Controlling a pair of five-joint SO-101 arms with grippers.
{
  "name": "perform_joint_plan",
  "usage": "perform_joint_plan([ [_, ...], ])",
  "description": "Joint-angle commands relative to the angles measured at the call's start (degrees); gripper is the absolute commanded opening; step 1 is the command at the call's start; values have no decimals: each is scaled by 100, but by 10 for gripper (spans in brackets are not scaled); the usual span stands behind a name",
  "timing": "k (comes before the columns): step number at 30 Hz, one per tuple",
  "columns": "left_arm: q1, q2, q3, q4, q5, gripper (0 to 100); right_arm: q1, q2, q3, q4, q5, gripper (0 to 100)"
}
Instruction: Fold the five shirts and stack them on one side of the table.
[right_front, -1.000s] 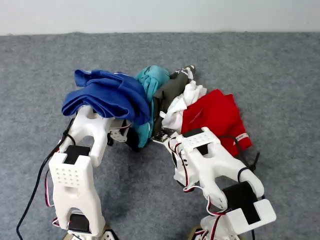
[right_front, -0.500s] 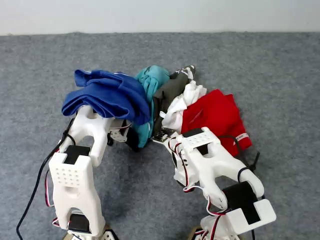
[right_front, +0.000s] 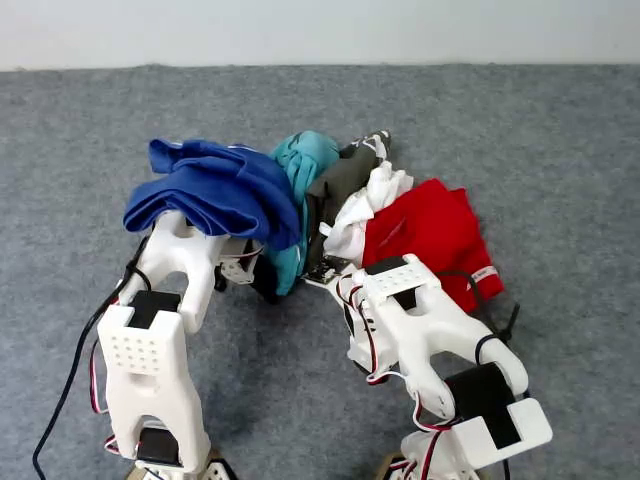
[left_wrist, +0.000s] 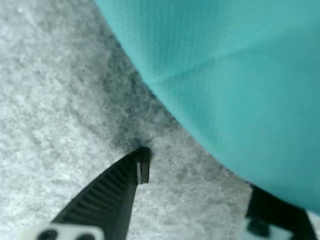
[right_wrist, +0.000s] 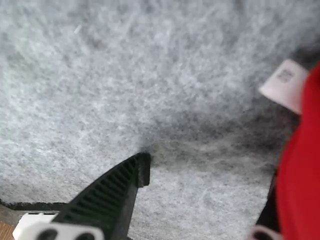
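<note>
**While five shirts lie heaped, no fold is yet begun**

As judged from the heap, the step in hand is picking out a first shirt. A blue shirt (right_front: 215, 190) is draped over the left arm. Beside it are bunched a teal shirt (right_front: 305, 160), a dark grey shirt (right_front: 340, 185), a white shirt (right_front: 365, 205) and a red shirt (right_front: 430, 230), all on the grey desk (right_front: 560, 150). The left end effector (left_wrist: 200, 175) is held open at the teal shirt's edge, and the right end effector (right_wrist: 207, 185) open beside the red shirt. One shirt would next need to be gripped, drawn clear and spread flat.

blue shirt (right_front: 215, 190), teal shirt (right_front: 308, 158), red shirt (right_front: 430, 230), white shirt (right_front: 378, 192), grey table (right_front: 560, 150)
</note>
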Motion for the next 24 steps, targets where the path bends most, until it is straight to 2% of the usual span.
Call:
perform_joint_plan([
  [1,18,132,171,62,-44,332,-4,330,70,-40,-18,358],
  [24,79,123,163,9,-44,331,-13,330,70,-57,-18,358],
])
